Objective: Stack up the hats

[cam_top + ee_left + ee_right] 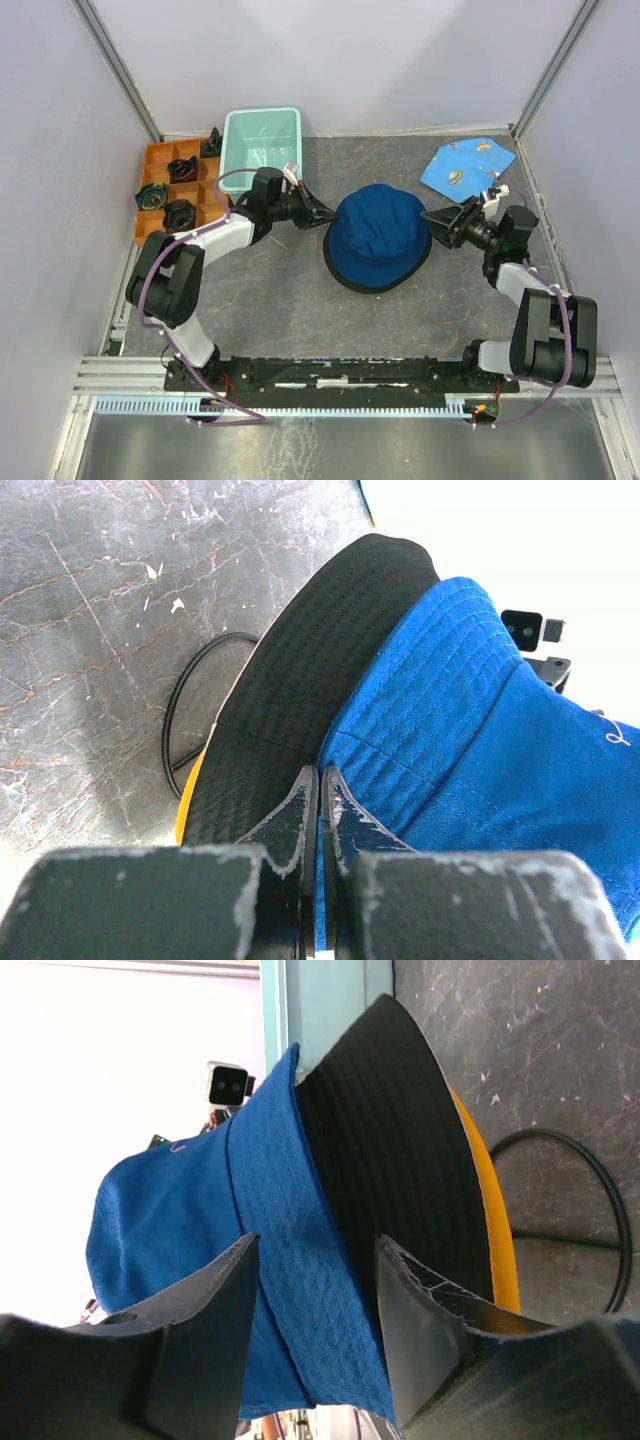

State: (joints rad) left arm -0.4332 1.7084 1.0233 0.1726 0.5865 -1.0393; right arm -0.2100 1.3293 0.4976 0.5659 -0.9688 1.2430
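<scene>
A stack of hats sits mid-table with a blue hat (pixel 378 235) on top. Under it show a black brim (pixel 310 670) and a yellow-orange edge (pixel 190 790). My left gripper (pixel 327 216) is at the stack's left side. Its jaws (pixel 320 772) are shut where the blue brim (pixel 500 740) meets the black one, with a strip of blue between them. My right gripper (pixel 438 226) is at the right side, open. The blue brim (pixel 300 1260) lies between its fingers (pixel 316 1240), beside the black brim (pixel 390 1130) and the yellow edge (pixel 480 1180).
A mint-green tub (pixel 262 138) stands at the back left, next to an orange compartment tray (pixel 165 185) holding dark items. A printed light-blue cloth (pixel 465 165) lies at the back right. A thin black ring (pixel 175 710) rests on the table by the stack. Walls enclose three sides.
</scene>
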